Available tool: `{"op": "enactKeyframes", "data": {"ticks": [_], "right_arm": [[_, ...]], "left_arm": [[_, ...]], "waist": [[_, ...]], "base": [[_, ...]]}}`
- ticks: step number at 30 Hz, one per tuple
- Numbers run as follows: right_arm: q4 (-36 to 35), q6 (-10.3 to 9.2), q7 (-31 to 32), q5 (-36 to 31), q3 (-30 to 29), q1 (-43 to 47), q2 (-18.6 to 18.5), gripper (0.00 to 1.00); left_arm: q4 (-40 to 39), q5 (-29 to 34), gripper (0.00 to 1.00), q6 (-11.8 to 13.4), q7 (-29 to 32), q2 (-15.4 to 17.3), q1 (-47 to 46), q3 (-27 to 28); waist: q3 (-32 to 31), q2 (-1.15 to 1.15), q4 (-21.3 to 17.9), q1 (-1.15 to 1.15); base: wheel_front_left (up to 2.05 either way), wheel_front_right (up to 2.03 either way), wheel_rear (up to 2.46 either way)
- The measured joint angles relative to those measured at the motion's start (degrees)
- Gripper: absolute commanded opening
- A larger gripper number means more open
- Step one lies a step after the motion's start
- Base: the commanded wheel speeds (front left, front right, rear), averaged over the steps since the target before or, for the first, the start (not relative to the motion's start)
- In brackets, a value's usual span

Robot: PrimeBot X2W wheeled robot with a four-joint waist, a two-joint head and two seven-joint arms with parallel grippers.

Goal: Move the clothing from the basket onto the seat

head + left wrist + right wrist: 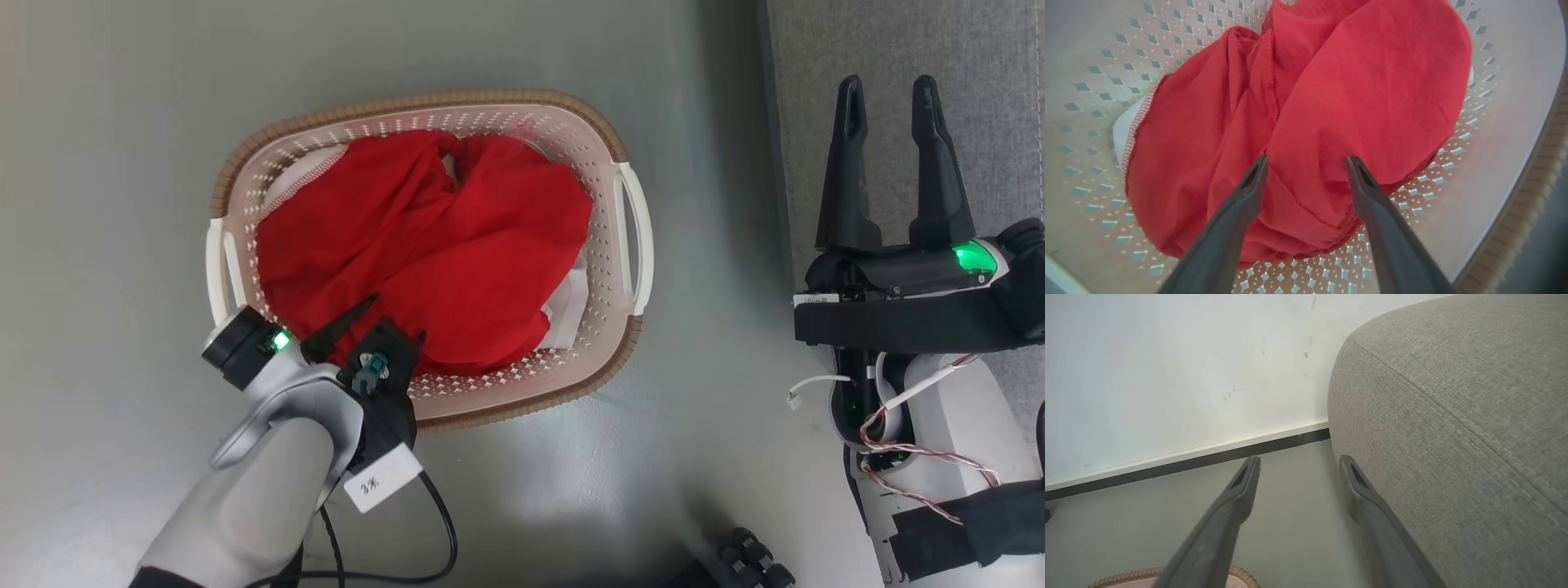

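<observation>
Seat (898, 49) is on your right: grey woven upholstery, rounded edge, stitched seam. Glossy grey floor (122, 122) separates it from the basket (522, 102). The basket is cream perforated plastic with a brown braided rim and rounded corners. Clothing (441, 245), crumpled red fabric with white bits, lies inside it. Your left gripper (1306, 161) hangs over the cloth past the near wall, fingers spread wide, empty. Your right gripper (888, 86) is at the seat edge, fingers parted, empty.

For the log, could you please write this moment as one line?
left gripper open over clothing; clothing in basket; right gripper open by seat
</observation>
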Motion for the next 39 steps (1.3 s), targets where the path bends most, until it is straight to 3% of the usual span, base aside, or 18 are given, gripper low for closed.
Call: {"op": "enactKeyframes", "data": {"ticks": [18,21,22,23,39], "right_arm": [[0.6,0.83,0.0,0.0,1.1,-0.7,0.4,1.00],[0.8,0.83,0.0,0.0,1.1,-1.0,0.5,1.00],[0.9,0.83,0.0,0.0,1.1,-1.2,0.5,1.00],[1.0,0.85,0.0,0.0,1.1,-1.5,0.6,1.00],[4.4,1.34,0.0,-0.1,-0.4,-1.7,0.7,1.00]], "left_arm": [[5.5,1.0,1.00,-0.4,1.5,-0.5,-5.4,-0.3],[6.2,1.0,0.23,0.1,1.5,-0.9,-5.6,-0.3],[6.5,1.0,0.23,0.2,1.5,-1.1,-5.7,-0.3],[6.8,1.0,0.02,0.2,1.5,-1.2,-5.7,-0.3],[7.7,-3.7,0.00,1.6,-6.7,-4.9,-5.7,2.8]], "waist": [[3.5,-0.01,-2.8,0.00],[3.5,-0.01,-2.9,0.00],[3.4,-0.01,-2.9,0.00],[3.4,-0.01,-2.9,0.00],[-1.1,-0.01,-1.4,0.00]], "base": [[0.00,0.00,0.00],[0.00,0.00,0.00],[0.00,0.00,0.00],[0.00,0.00,0.00],[0.00,0.00,0.00]]}}
